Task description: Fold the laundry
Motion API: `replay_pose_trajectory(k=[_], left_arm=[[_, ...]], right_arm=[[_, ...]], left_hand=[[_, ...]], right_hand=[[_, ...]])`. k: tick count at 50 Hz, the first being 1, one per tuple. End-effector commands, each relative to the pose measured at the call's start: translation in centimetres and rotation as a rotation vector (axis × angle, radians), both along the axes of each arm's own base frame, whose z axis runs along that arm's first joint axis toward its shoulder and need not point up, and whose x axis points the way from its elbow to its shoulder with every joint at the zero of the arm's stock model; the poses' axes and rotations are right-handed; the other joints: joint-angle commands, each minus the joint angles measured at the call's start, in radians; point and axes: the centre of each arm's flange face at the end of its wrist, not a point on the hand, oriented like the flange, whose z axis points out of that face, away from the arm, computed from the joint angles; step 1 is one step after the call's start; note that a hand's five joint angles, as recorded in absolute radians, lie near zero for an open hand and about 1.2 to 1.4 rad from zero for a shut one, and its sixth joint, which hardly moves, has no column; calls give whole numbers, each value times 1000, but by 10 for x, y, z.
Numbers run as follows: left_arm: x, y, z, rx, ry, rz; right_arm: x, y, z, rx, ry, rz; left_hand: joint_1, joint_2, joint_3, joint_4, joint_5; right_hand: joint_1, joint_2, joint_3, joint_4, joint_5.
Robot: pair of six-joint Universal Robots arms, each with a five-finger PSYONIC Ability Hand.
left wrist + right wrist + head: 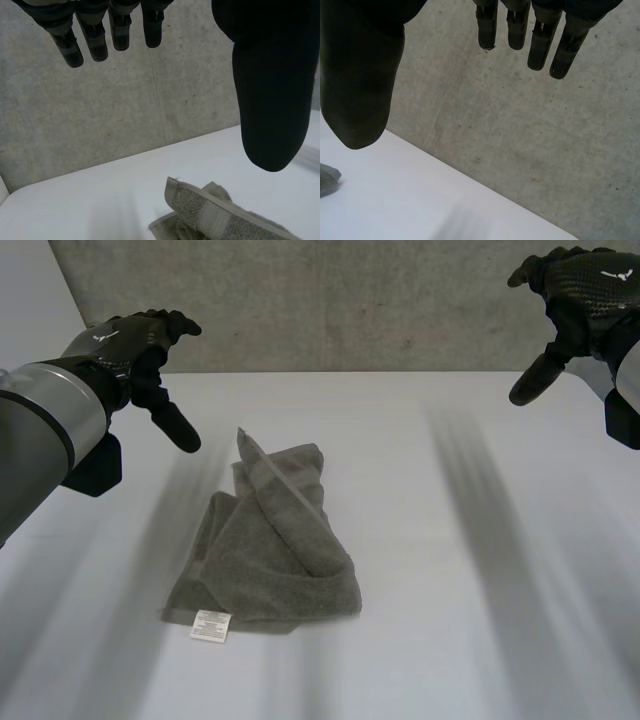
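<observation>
Grey towel lies bunched near the middle of the white table, a little toward the left arm's side. Not a neat fold: roughly doubled over, layers skewed, one banded hem corner standing up at the far end, white label showing at the near edge.

Judgement on progress: early, at best a rough first fold. The edges do not line up and the outline is not square. It looks as if the cloth needs spreading flat or its layers aligning before any clean fold.

Left hand hovers over the far left of the table, clear of the towel. Its fingers are straight and held apart from the thumb, with nothing in them. Right hand hangs high over the far right corner, well apart from the towel. Its fingers are straight too, thumb wide, also empty.

Room to move: bare surface all round the towel, widest on the right arm's side and toward the near edge, narrower on the left. The far edge of the table meets a concrete wall, so there is no spare room beyond it.

The raised hem corner is the part nearest the left hand and looks like the easy first pinch. The right hand has open table to cross and nothing to knock on the way
</observation>
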Motion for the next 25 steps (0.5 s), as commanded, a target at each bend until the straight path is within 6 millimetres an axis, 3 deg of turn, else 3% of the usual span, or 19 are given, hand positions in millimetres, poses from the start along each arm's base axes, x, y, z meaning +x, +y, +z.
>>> replay_pose_trajectory(k=[1, 6, 11, 13, 14, 16, 19, 20, 21, 22, 24, 25], left_arm=[[0, 0, -2, -2, -16, -1], [2, 4, 0, -5, -13, -1], [7, 12, 1, -12, -9, -1], [17, 9, -10, 14, -17, 33], [17, 9, -10, 14, -17, 33], [33, 1, -28, 46, -31, 91], [40, -2, -39, 65, -36, 114], [44, -2, -50, 86, -41, 128], [46, 0, -62, 108, -48, 133], [46, 0, -62, 108, -48, 133], [49, 6, -85, 144, -60, 134], [49, 6, -85, 144, -60, 134]], right_arm=[[1, 1, -6, 10, 11, 6], [6, 1, -4, -14, 9, 50], [23, 4, -11, -86, 92, 237], [37, 11, -22, -152, 211, 416], [37, 11, -22, -152, 212, 417], [52, 13, -38, -185, 302, 569], [69, 15, -52, -204, 342, 675], [69, 15, -53, -204, 342, 676], [82, 17, -60, -205, 354, 717], [82, 17, -60, -205, 354, 717], [111, 26, -81, -211, 379, 810], [111, 26, -81, -211, 379, 811]], left_hand=[[5, 9, 6, 9, -28], [5, 9, 6, 9, -28], [5, 9, 6, 9, -28], [5, 9, 6, 9, -28], [5, 9, 6, 9, -28], [5, 9, 6, 9, -28], [5, 9, 6, 9, -28], [5, 9, 6, 9, -28], [5, 9, 6, 9, -28], [5, 9, 6, 9, -28], [5, 9, 6, 9, -28], [5, 9, 6, 9, -28]], right_hand=[[-57, -70, -66, -78, -60], [-57, -70, -66, -78, -60], [-57, -70, -66, -78, -60], [-57, -70, -66, -78, -60], [-57, -70, -66, -78, -60], [-57, -70, -66, -78, -60], [-57, -70, -66, -78, -60], [-57, -70, -66, -78, -60], [-57, -70, -66, -78, -60], [-57, -70, -66, -78, -60], [-57, -70, -66, -78, -60], [-57, -70, -66, -78, -60]])
